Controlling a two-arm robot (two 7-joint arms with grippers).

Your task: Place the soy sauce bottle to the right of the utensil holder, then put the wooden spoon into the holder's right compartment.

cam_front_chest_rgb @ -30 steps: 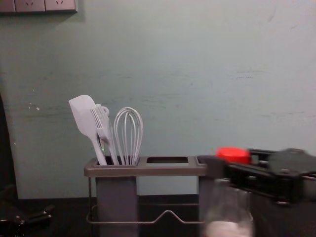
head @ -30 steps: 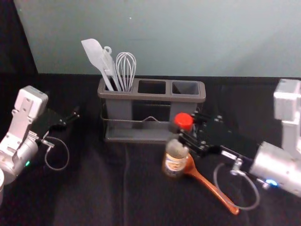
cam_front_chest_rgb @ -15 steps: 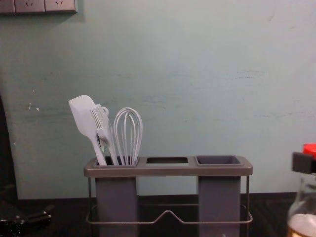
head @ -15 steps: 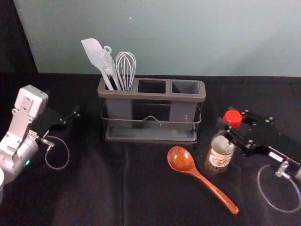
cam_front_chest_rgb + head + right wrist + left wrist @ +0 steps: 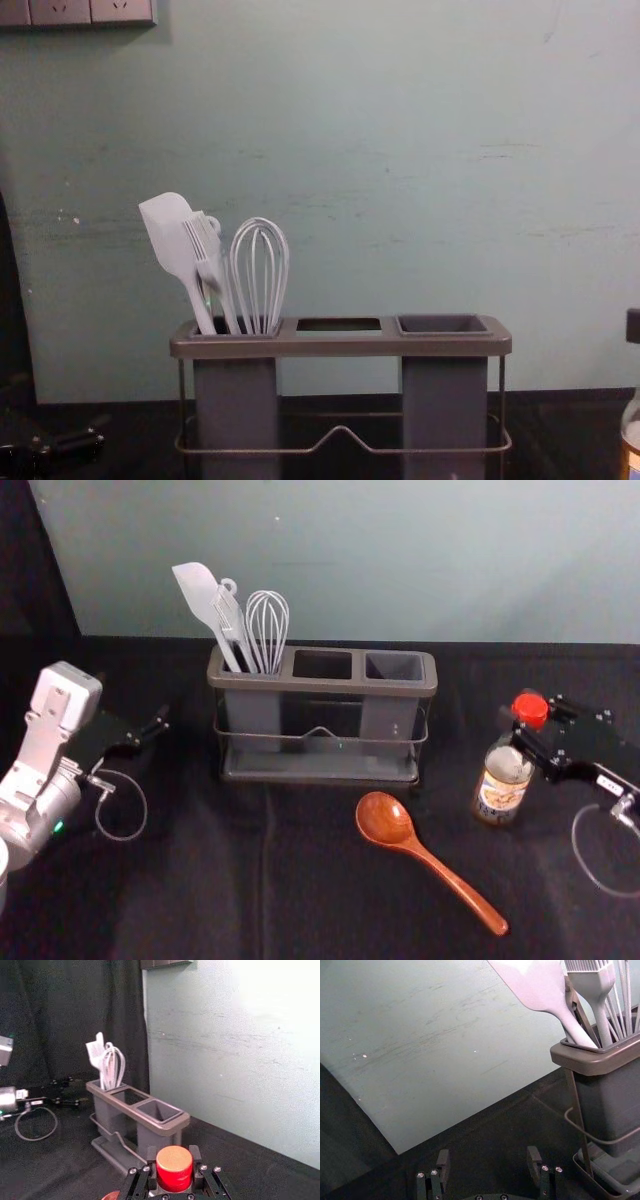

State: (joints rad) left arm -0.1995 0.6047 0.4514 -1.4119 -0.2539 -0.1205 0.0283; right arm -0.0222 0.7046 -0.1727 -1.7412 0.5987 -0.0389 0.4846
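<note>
Soy sauce bottle [image 5: 500, 795] is to the right of the utensil holder [image 5: 320, 687] and a little nearer you than it, close to upright. Your right gripper [image 5: 518, 730], also to the right of the holder, has its fingers closed in on the bottle at the neck, around and just under the red cap [image 5: 530, 710]. You can't tell for sure whether the base touches the table [image 5: 200, 880], so treat this as the setting-down step: ease straight down, feel for contact, and let the base sit flat before you loosen anything. Part the fingers evenly, then back off away from the holder; a sideways tug on that high grip could tip the bottle.

The wooden spoon [image 5: 384, 820] lies in front of the holder, its bowl toward it and its handle slanting off to the right, nearer you. Leave room between bottle and handle for your next grasp. The holder's right compartment [image 5: 394, 667] is empty, so you should have a clear way in from above. Your left gripper [image 5: 488, 1156] is parked to the left of the holder, fingers wide apart with nothing between them.
</note>
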